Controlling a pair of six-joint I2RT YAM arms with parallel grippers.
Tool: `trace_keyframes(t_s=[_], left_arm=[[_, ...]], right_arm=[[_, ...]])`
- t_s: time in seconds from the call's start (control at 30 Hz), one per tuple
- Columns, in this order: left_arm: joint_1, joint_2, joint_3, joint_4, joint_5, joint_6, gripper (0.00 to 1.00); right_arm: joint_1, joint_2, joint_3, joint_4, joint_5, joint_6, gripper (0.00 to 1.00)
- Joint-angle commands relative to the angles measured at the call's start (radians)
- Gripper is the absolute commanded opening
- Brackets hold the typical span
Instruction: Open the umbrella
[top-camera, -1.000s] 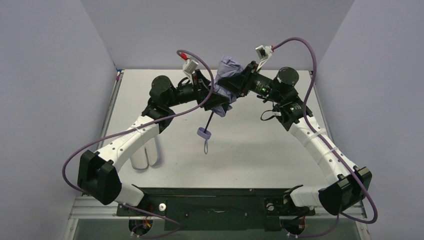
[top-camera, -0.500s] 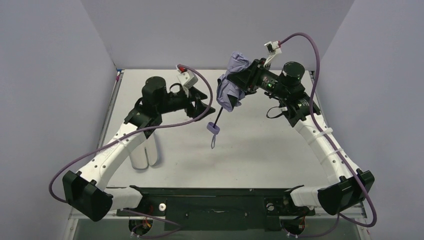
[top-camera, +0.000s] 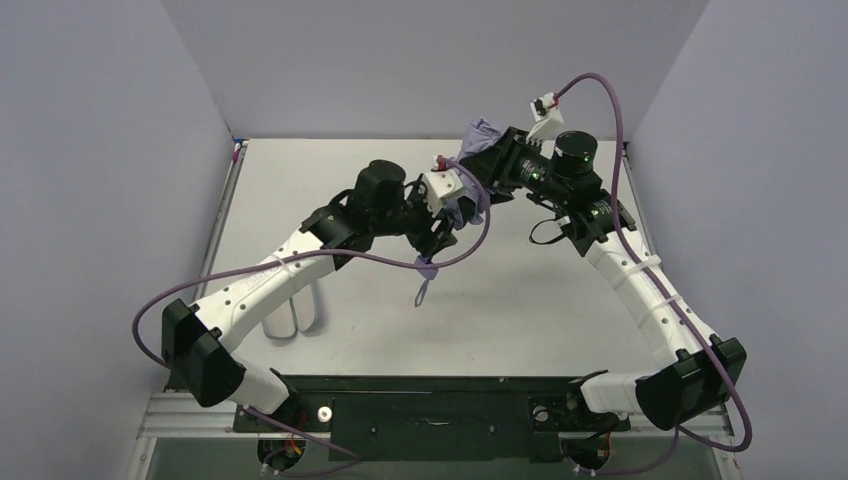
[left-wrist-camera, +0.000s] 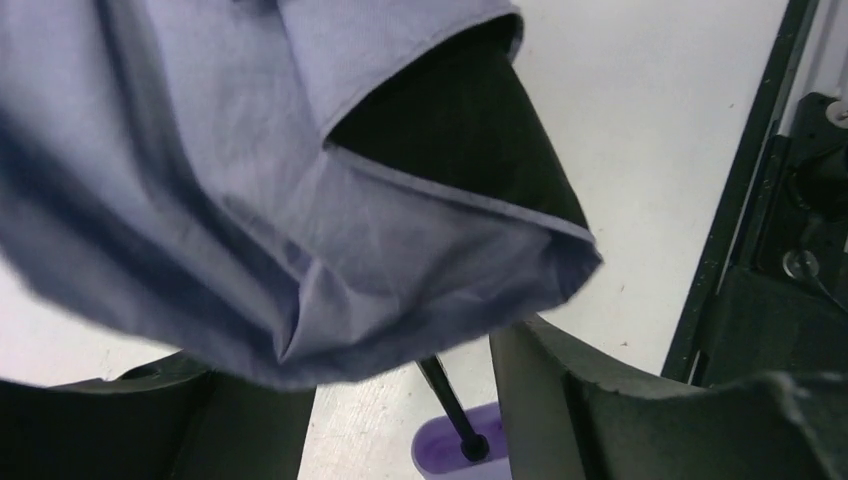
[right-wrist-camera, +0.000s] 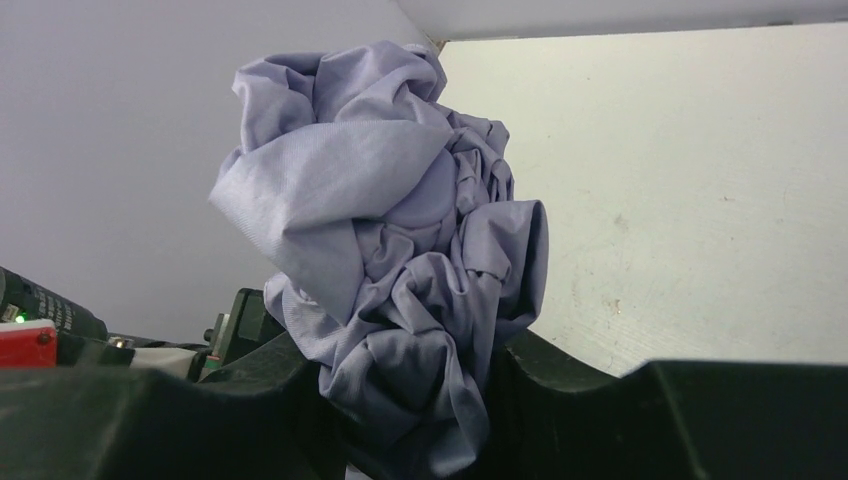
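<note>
The umbrella (top-camera: 482, 131) hangs folded in the air, its lavender fabric bunched, its thin black shaft running down to the lavender handle (top-camera: 428, 265) with its wrist loop. My right gripper (top-camera: 480, 155) is shut on the bunched canopy top, which shows in the right wrist view (right-wrist-camera: 400, 230) between the fingers (right-wrist-camera: 600, 400). My left gripper (top-camera: 447, 222) is open just below the canopy's lower edge. In the left wrist view the shaft (left-wrist-camera: 447, 392) lies between the spread fingers (left-wrist-camera: 570, 400), with the fabric and black lining above and the handle (left-wrist-camera: 445, 458) below.
A small flat whitish pouch (top-camera: 293, 312) lies on the white table (top-camera: 520, 300), partly hidden by my left arm. Grey walls close in the table at the back and both sides. A black base rail (top-camera: 430, 400) runs along the near edge.
My left arm has swung right, bringing its open gripper up to the umbrella below the canopy. The right gripper has moved the umbrella a little right and back.
</note>
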Motion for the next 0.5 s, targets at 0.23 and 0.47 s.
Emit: trace_keyframes(t_s=[0.23,0.47], left_arm=[[-0.026,0.081,0.063,-0.155,-0.144,0.072,0.45],[-0.025,0.035,-0.059,-0.178,-0.151,0.091,0.44]], right_arm=[[-0.047,-0.035,0.031,0.103,0.032,0.092,0.0],[-0.113,-0.021,0.069,0.116,0.006,0.109,0.0]])
